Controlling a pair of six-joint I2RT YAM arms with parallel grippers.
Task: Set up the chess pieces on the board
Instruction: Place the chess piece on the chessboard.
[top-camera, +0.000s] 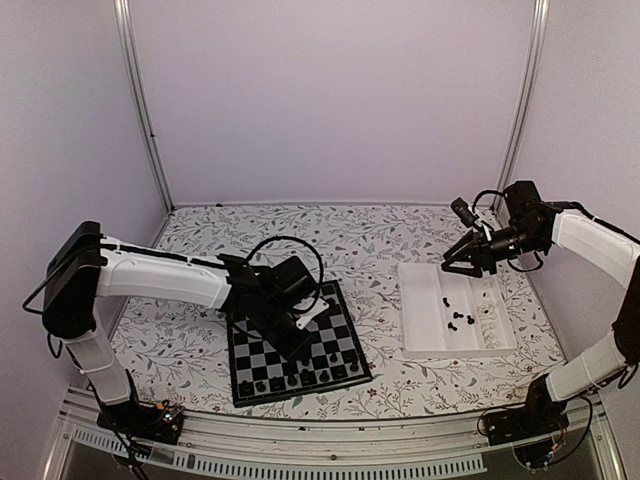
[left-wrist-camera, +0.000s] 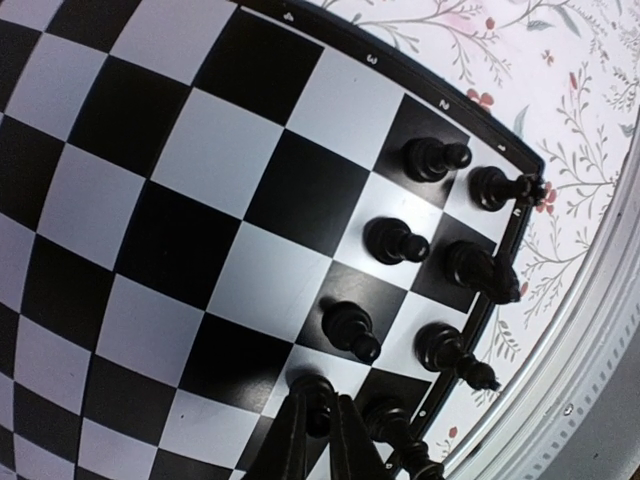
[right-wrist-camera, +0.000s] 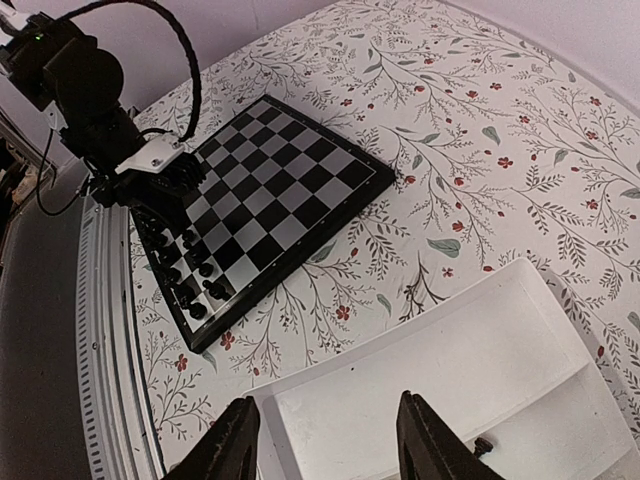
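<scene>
Left hand (left-wrist-camera: 318, 420) around one tiny, glossy black chess piece (left-wrist-camera: 311, 388), round-topped

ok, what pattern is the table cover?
The table cover is white with grey-green leafy vines and small red flowers; best in the right wrist view.

The board (left-wrist-camera: 200, 210) fills most of the view, its numbered border curving down the right side. Several black chess pieces (left-wrist-camera: 392, 241) stand in two rows along that border. In the inner row, the left end effector (left-wrist-camera: 316, 415) is closed around one more pawn (left-wrist-camera: 313, 392). Beyond the border lies the floral table (left-wrist-camera: 570, 90).
</scene>
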